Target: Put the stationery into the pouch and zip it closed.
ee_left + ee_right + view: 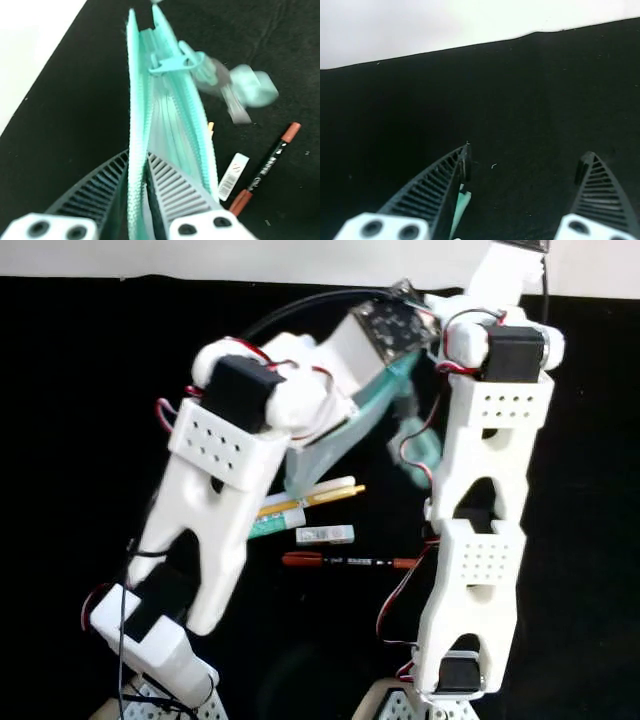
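Pouch (137, 125) mint-green, ribbed, zip undone, edge clamped between left fingers (175, 192); right fingers (435, 192) spread apart.

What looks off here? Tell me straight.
The pouch hangs in the air, clamped by one edge in the left claw, its zipper open. The red pen and pencils lie outside on the black mat.

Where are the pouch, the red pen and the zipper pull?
pouch (137, 115), left wrist view, on its teal zipper edge.
red pen (350, 561), high view, middle of its barrel.
zipper pull (172, 65), left wrist view, on its slider.
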`<state>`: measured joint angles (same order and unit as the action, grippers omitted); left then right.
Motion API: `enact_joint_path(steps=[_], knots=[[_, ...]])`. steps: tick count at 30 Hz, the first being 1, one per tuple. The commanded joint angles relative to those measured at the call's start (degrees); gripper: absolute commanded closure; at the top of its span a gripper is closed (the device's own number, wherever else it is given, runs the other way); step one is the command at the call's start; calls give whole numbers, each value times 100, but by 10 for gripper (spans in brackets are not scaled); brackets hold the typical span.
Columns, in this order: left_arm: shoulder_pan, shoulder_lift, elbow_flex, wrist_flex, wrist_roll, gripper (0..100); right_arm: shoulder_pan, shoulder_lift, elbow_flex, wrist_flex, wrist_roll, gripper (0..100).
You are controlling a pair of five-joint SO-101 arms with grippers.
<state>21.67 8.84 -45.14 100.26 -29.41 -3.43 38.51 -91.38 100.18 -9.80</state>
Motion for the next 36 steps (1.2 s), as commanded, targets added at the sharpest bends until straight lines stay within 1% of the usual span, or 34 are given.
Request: enact_joint_path(steps=[1,6,12,18,23,31,36], knots=[[-277,-4,-66,62,-123,993,48,-40,-40,75,-26,670],[-541,-259,-66,62,-132,993,57,-40,-13,75,-26,670],[-1103,-576,-92,62,-141,993,57,-31,-13,75,-35,670],[-1490,-716,-593,62,-132,993,57,-31,-4,75,-53,670],[-1473,-681,-470,70,-132,993,57,-31,-4,75,-53,670],[-1262,-725,321,70,-123,993,22,-31,-4,84,-53,670],[-1332,-690,866,62,-105,993,22,-31,-4,84,-53,670]])
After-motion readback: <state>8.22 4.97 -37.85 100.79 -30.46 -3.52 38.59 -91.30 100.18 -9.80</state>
